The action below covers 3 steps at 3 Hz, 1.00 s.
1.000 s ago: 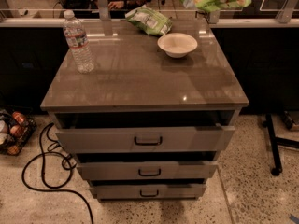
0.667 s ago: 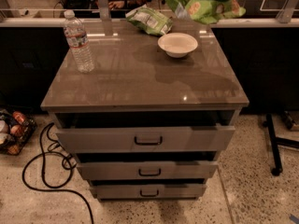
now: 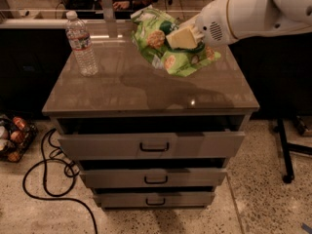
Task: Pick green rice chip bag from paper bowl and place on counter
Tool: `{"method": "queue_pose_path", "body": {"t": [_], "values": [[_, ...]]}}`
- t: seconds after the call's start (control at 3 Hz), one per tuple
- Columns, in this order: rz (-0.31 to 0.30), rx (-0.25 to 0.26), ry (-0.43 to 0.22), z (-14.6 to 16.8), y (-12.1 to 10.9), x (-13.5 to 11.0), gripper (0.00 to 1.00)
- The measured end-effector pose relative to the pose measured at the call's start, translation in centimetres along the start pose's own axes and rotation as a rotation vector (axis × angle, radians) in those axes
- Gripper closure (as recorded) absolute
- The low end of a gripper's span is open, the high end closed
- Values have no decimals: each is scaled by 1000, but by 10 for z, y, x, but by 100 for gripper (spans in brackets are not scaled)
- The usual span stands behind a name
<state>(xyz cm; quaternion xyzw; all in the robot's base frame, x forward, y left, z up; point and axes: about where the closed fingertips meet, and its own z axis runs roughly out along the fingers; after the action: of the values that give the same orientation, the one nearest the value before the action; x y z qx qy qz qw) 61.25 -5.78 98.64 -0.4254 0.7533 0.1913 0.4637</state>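
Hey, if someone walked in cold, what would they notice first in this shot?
The white robot arm at the upper right, its end effector clamped on a bright green chip bag held above the back of the counter. After that, the clear water bottle standing upright at the counter's back left.

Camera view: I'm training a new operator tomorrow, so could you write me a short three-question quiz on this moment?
1. True or false: the gripper, above the counter's back right, is shut on the green rice chip bag.
2. What stands at the counter's back left? A) a water bottle B) a mug C) a can
3. Fill in: below the counter are ___ handled drawers.

Key: 1 true; 2 A; 3 three.
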Motion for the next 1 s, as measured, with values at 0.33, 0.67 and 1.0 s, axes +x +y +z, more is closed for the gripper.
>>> {"method": "queue_pose_path", "body": {"t": [0.33,0.67,1.0], "values": [[-16,-42,35,37,15,10,100],[-50,-86,38,63,30,5,100],[-51,-88,38,63,31,5,82]]}}
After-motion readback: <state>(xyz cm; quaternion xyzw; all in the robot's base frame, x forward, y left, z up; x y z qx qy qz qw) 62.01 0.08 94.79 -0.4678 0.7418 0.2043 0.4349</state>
